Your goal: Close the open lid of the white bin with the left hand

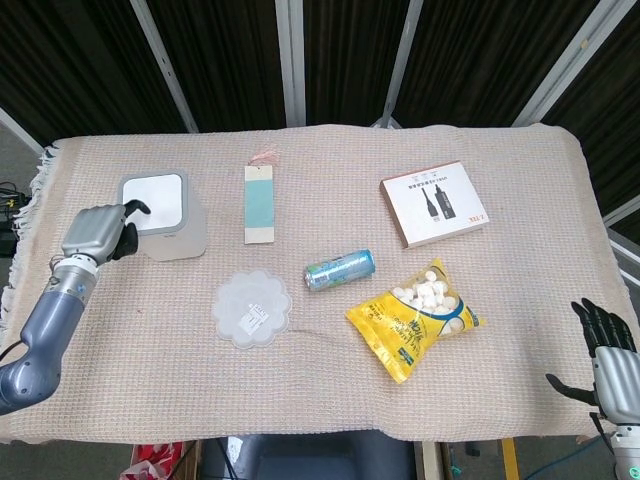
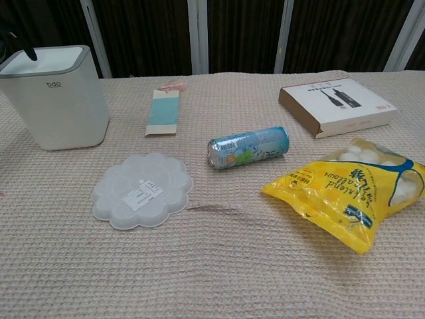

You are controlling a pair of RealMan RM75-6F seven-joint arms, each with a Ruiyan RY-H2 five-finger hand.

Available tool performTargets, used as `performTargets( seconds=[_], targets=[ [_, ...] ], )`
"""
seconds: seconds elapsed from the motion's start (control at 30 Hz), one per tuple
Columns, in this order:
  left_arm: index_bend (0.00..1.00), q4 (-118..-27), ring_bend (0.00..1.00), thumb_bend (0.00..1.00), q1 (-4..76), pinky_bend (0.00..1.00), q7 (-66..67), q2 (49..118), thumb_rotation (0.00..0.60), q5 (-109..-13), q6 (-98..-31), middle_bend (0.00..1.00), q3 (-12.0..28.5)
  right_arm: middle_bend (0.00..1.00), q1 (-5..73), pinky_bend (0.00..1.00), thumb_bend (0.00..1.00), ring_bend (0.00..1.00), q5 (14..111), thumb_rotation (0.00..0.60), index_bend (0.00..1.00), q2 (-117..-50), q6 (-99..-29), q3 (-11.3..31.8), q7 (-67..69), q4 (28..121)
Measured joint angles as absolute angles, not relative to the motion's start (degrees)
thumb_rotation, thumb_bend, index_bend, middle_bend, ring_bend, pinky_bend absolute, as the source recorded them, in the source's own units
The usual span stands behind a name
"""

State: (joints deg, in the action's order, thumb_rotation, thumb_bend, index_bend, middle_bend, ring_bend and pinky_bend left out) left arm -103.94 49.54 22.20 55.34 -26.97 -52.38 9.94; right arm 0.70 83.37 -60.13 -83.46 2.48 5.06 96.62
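Observation:
The white bin (image 1: 163, 213) stands at the table's left; in the chest view the bin (image 2: 58, 101) has its lid (image 2: 45, 62) lying flat in the rim. My left hand (image 1: 96, 232) is just left of the bin with its fingers curled in. One dark fingertip (image 1: 136, 208) reaches over the lid, and the same fingertip (image 2: 27, 52) shows just above the lid in the chest view. The hand holds nothing. My right hand (image 1: 609, 352) hangs off the table's front right corner, fingers spread and empty.
A blue-and-tan card (image 1: 260, 203) lies right of the bin. A clear scalloped plastic lid (image 1: 251, 307), a drink can (image 1: 340, 269), a yellow snack bag (image 1: 413, 317) and a flat box (image 1: 435, 203) lie across the middle and right.

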Motion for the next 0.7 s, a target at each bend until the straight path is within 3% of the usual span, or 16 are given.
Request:
performTargets(
  seconds=[0.13, 0.23, 0.33, 0.4, 0.5, 0.7],
  targets=[
    [0.17, -105.99, 0.74, 0.52, 47.65, 0.97, 17.92, 54.03, 0.6, -31.19, -54.81, 0.74, 11.89, 0.0, 0.7, 0.0, 0.15, 0.0, 83.47, 0.6, 0.0, -60.14, -83.47, 2.45, 5.19, 96.43],
    [0.07, -107.9, 0.58, 0.41, 45.23, 0.85, 15.12, 52.99, 0.6, -36.3, -57.88, 0.54, 12.6, 0.0, 0.75, 0.0, 0.15, 0.0, 83.39, 0.6, 0.0, -60.09, -83.27, 2.43, 5.28, 96.35],
    [0.0, -110.88, 0.3, 0.32, 41.16, 0.62, 11.76, 51.91, 0.6, -42.17, -62.56, 0.23, 12.49, 0.0, 0.69, 0.0, 0.15, 0.0, 83.12, 0.6, 0.0, -60.0, -83.16, 2.39, 5.2, 96.38],
    [0.0, -112.94, 0.07, 0.26, 37.43, 0.4, 8.86, 51.23, 0.6, -46.45, -66.02, 0.03, 11.8, 0.0, 0.65, 0.0, 0.15, 0.0, 83.05, 0.6, 0.0, -59.91, -83.14, 2.37, 5.04, 96.38],
    [0.0, -114.62, 0.0, 0.23, 31.93, 0.21, 4.83, 50.42, 0.6, -52.8, -68.68, 0.0, 9.6, 0.0, 0.58, 0.0, 0.15, 0.0, 82.79, 0.6, 0.0, -59.77, -83.1, 2.37, 4.93, 96.43],
    [0.0, -113.67, 0.0, 0.16, 22.92, 0.02, -2.67, 49.99, 0.6, -65.37, -71.52, 0.0, 3.17, 0.0, 0.55, 0.0, 0.15, 0.0, 82.7, 0.6, 0.0, -59.76, -83.48, 2.64, 4.4, 96.24]
  ],
)
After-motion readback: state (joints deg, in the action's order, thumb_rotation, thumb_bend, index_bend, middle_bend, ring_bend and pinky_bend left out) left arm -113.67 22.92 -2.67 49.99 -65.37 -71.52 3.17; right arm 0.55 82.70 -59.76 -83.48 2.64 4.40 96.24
